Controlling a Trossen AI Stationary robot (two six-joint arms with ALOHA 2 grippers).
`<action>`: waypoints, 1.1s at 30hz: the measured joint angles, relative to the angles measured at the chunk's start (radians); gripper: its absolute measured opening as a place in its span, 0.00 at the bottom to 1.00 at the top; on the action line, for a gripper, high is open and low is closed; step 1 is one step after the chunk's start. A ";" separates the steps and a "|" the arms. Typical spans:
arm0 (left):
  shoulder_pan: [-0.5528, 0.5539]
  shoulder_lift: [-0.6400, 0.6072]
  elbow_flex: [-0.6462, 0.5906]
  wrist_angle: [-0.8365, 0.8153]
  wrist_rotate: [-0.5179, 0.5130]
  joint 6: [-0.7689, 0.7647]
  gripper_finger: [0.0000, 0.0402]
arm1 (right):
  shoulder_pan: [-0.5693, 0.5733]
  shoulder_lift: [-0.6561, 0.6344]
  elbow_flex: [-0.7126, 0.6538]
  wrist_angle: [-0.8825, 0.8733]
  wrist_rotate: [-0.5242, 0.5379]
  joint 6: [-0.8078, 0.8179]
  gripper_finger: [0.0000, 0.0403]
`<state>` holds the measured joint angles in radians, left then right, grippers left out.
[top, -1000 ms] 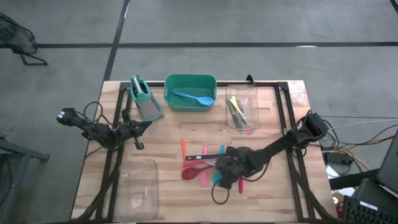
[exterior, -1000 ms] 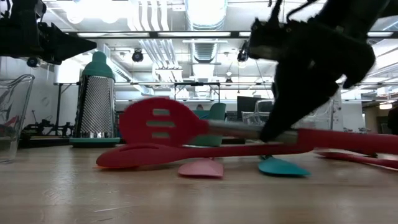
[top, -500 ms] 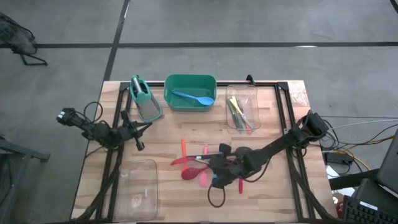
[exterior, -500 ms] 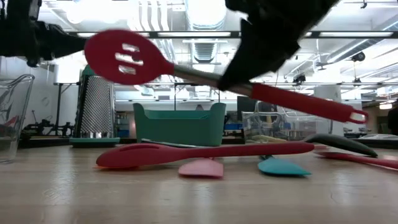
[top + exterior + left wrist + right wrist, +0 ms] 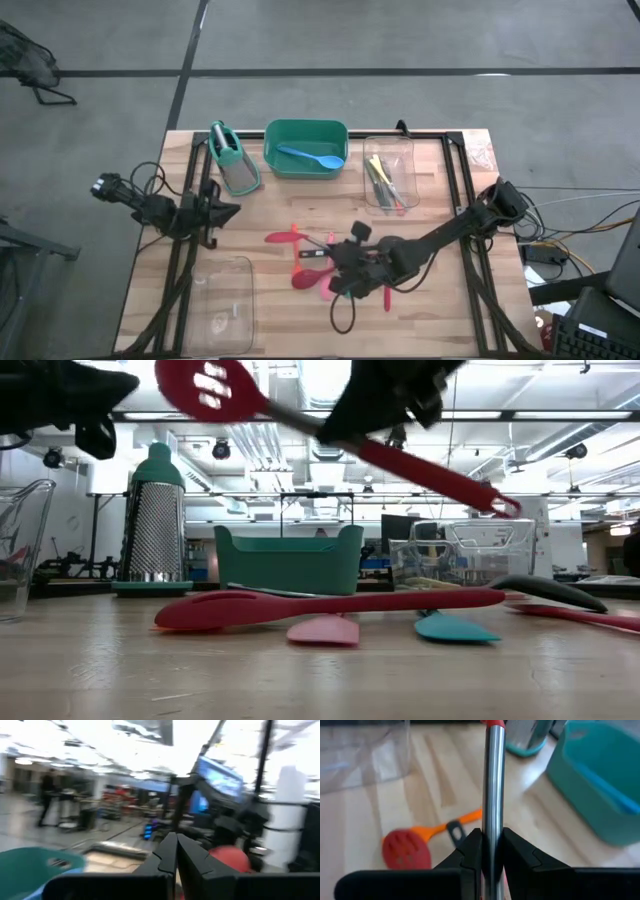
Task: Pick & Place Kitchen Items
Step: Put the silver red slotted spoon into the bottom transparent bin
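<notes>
My right gripper is over the table's middle, shut on a red slotted spatula with a steel shaft, held high above the table. Below it lie a long red spoon, a pink spatula, a teal spatula and a black ladle, flat on the wood. An orange utensil lies partly under the red spoon. My left gripper hangs at the table's left, shut and empty; its fingers meet in the left wrist view. My right gripper pinches the spatula's steel shaft between its two fingers, which lie across the shaft. The spatula is lifted clear of the table and tilted, its slotted head toward the table's left and higher than its red handle end.
A green tub holding a blue spoon stands at the back, a clear bin with several utensils to its right, a metal grater to its left. Another clear bin sits at the front left.
My right gripper has risen and gone toward the table's left with the red slotted spatula. The spatula has been lifted off the pile of utensils, clear of the table, and has tipped so its head stands higher than its handle end. The other utensils have stayed.
</notes>
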<state>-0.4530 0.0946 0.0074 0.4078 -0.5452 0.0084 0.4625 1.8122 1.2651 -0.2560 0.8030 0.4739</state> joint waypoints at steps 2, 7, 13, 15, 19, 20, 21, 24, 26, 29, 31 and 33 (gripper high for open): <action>0.000 0.006 0.000 0.012 0.060 -0.001 0.03 | 0.000 0.000 0.035 0.002 0.024 -0.027 0.13; 0.000 0.048 0.000 0.062 0.055 0.008 0.08 | -0.003 -0.003 0.141 0.010 0.062 -0.090 0.13; 0.000 0.142 0.000 0.146 0.052 0.028 0.25 | -0.029 -0.003 0.228 0.020 0.141 -0.206 0.13; 0.000 0.187 0.000 0.216 0.064 0.047 0.31 | -0.045 -0.004 0.242 0.049 0.114 -0.229 0.13; 0.000 0.285 0.021 0.288 0.088 0.045 0.39 | -0.080 -0.003 0.232 0.131 0.048 -0.271 0.13; 0.000 0.313 0.038 0.291 0.088 0.043 0.40 | -0.088 -0.003 0.229 0.158 0.035 -0.289 0.13; 0.000 0.343 0.055 0.295 0.089 0.044 0.40 | -0.096 -0.003 0.224 0.196 0.017 -0.311 0.13; 0.000 0.442 0.105 0.324 0.090 0.050 0.41 | -0.121 -0.003 0.212 0.297 -0.070 -0.360 0.14; 0.000 0.512 0.141 0.364 0.090 0.063 0.41 | -0.136 -0.003 0.205 0.340 -0.143 -0.369 0.13; 0.000 0.610 0.201 0.409 0.090 0.080 0.41 | -0.155 -0.003 0.197 0.364 -0.203 -0.364 0.13; 0.000 0.662 0.240 0.424 0.080 0.082 0.41 | -0.160 -0.003 0.192 0.365 -0.206 -0.350 0.13; 0.000 0.708 0.273 0.438 0.079 0.101 0.41 | -0.161 -0.003 0.190 0.364 -0.206 -0.347 0.14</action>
<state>-0.4530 0.8024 0.2802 0.8457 -0.4664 0.1098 0.3016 1.8095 1.4548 0.1081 0.5968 0.1265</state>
